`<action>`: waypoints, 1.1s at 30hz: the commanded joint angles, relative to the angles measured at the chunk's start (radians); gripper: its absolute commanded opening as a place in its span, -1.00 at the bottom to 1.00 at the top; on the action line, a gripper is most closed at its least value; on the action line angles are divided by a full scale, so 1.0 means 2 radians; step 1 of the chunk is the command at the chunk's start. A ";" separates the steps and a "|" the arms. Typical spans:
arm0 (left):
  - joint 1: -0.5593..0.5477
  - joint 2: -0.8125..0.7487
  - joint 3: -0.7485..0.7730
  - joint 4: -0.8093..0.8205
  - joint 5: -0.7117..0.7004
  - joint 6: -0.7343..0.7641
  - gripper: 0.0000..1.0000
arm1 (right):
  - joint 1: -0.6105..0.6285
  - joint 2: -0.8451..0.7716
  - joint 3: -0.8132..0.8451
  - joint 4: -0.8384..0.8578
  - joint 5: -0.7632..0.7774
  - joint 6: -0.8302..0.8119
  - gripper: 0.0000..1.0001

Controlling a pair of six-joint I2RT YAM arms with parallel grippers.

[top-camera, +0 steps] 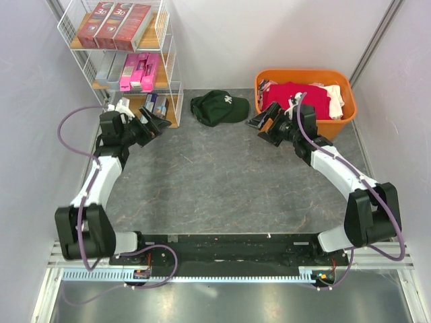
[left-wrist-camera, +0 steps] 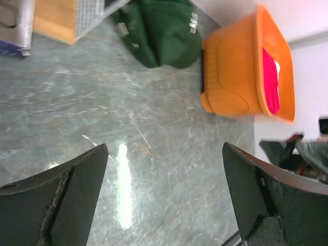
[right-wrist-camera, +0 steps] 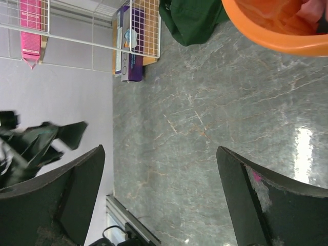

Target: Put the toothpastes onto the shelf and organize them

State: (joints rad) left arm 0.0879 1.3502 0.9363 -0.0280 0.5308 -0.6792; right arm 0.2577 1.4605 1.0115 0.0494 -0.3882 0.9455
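While left tool (top-camera: 155, 123) and right tool (top-camera: 260, 130) gape empty, three red toothpastes (top-camera: 113, 25) top shelf (top-camera: 157, 39)

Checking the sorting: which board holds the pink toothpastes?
The middle board, where pink toothpastes lie beside grey ones; red ones lie above, purple ones below.
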 commanded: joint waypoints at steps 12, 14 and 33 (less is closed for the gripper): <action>-0.108 -0.229 -0.111 -0.119 -0.157 0.113 1.00 | -0.002 -0.148 -0.042 -0.163 0.135 -0.168 0.96; -0.108 -0.243 -0.124 -0.122 -0.160 0.112 1.00 | -0.002 -0.155 -0.055 -0.166 0.145 -0.174 0.96; -0.108 -0.239 -0.108 -0.112 -0.164 0.117 1.00 | -0.002 -0.124 -0.010 -0.157 0.153 -0.204 0.96</action>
State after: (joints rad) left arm -0.1268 0.8707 0.6762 -0.2829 0.2138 -0.5018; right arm 0.2569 1.2049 0.9348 -0.3012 -0.1116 0.5781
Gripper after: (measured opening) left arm 0.996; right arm 0.982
